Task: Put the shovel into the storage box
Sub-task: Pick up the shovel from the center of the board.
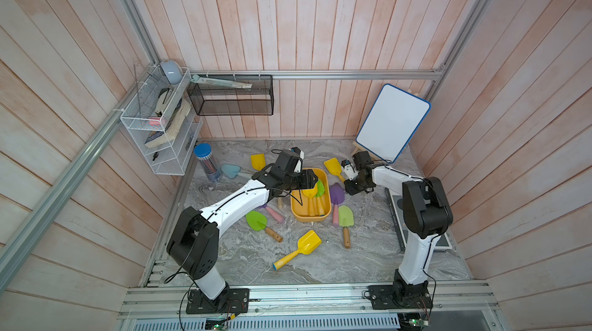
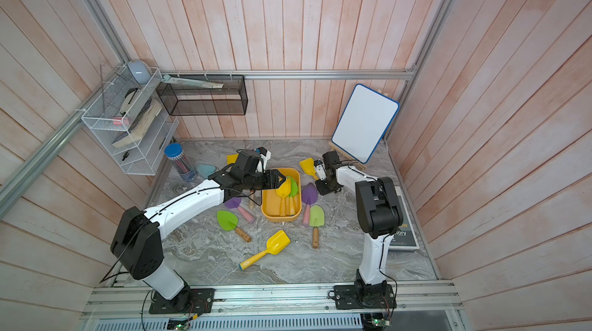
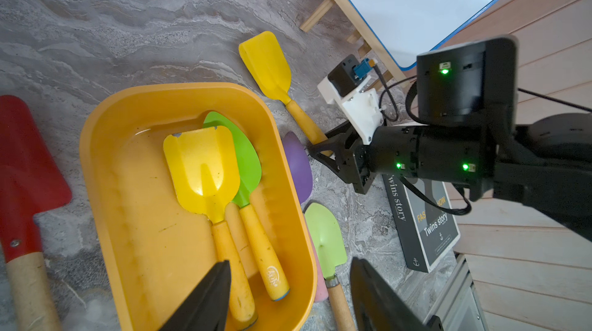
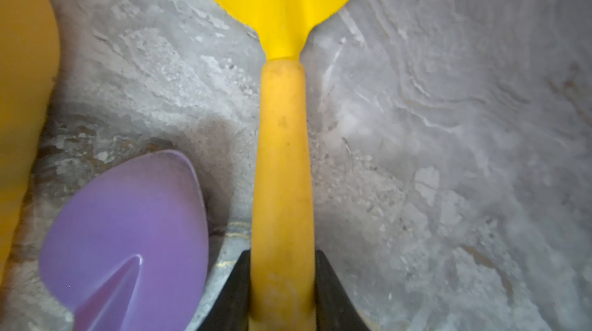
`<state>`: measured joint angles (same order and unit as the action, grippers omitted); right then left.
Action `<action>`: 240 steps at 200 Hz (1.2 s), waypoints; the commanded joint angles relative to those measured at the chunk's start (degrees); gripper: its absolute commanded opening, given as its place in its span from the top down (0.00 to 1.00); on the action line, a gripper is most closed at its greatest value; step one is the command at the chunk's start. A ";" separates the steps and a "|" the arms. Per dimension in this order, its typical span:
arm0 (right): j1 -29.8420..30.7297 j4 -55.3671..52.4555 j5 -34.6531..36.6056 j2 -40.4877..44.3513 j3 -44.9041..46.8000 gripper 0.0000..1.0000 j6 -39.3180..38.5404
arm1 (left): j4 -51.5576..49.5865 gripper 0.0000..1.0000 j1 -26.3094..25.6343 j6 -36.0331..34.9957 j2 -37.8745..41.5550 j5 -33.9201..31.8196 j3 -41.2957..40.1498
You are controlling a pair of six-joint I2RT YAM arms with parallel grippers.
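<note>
The shallow yellow-orange storage box (image 1: 310,218) sits mid-table holding a yellow scoop shovel (image 3: 201,166) and a green shovel (image 3: 248,159), handles toward the near side, while another yellow shovel (image 1: 333,166) lies flat on the table beside its far right corner.

In both top views you are looking down from high above the front edge of the bench (image 1: 243,259), facing the plank back wall (image 1: 320,25) and taking in the whole workspace from afar. Your left wrist camera is hovering close over the storage box (image 3: 179,90), looking across it toward the right hand (image 3: 320,146) and the whiteboard (image 3: 416,9). Your right wrist camera is sitting very near the bench, peering along the yellow shovel (image 4: 282,153). Both wrist views are sharing that shovel, the purple shovel (image 4: 128,217) and the box's rim.
</note>
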<state>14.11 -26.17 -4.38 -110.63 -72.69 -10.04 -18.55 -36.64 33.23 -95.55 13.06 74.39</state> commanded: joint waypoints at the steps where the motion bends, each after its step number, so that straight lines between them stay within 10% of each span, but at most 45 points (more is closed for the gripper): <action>1: 0.51 2.71 1.75 7.97 2.74 1.00 5.07 | 2.00 0.36 0.26 0.25 1.76 0.34 -1.42; 101: 11.20 -0.47 5.99 28.61 12.25 1.00 17.23 | 10.35 0.41 0.33 2.13 -2.48 3.36 0.54; 240: 22.17 -2.64 11.91 31.97 14.33 1.00 31.62 | 17.54 0.54 0.28 6.45 -9.25 1.27 6.21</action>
<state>35.35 -28.75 6.17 -79.37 -58.41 19.44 -2.81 -36.64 39.29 -102.85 15.94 78.13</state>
